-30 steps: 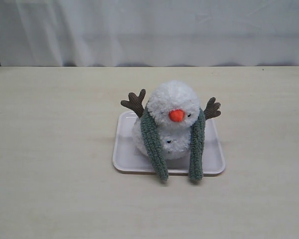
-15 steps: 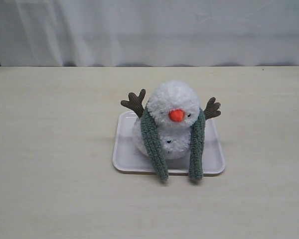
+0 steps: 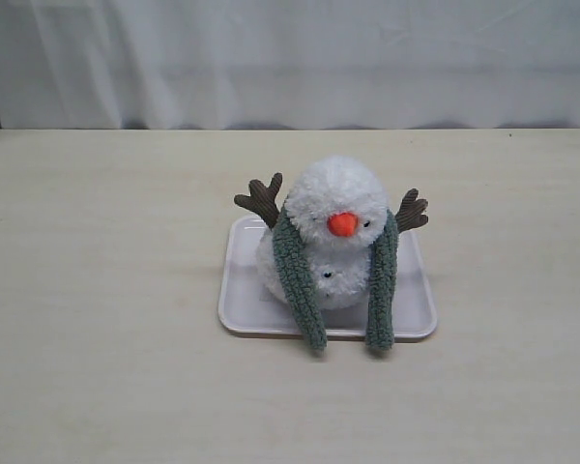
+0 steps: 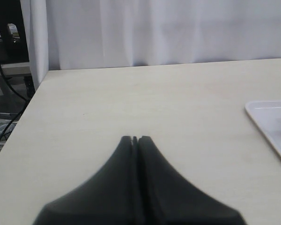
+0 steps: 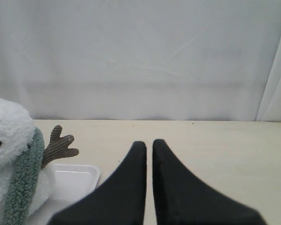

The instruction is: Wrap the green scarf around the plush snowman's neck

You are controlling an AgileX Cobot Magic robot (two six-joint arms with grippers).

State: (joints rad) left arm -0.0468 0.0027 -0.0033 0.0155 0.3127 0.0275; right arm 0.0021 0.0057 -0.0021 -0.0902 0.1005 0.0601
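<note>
One plush snowman (image 3: 336, 208) sits upright on one white tray (image 3: 240, 290), its nose toward the exterior camera. One green scarf (image 3: 298, 280) hangs down both sides of its face, the two ends running lengthwise to the tray's near edge. The two grippers, left gripper (image 4: 135, 139) and right gripper (image 5: 149, 143), are closed on nothing, both apart from the snowman and scarf

Left gripper (image 4: 135, 138): matte black, two jaws, broad at base, flaring in smooth curve to narrow blunt tips. Right gripper (image 5: 149, 143): same plain black finish, same wedge outline, tips rounded, surfaces smooth. Bases of both blurred, detail unreadable.
</note>
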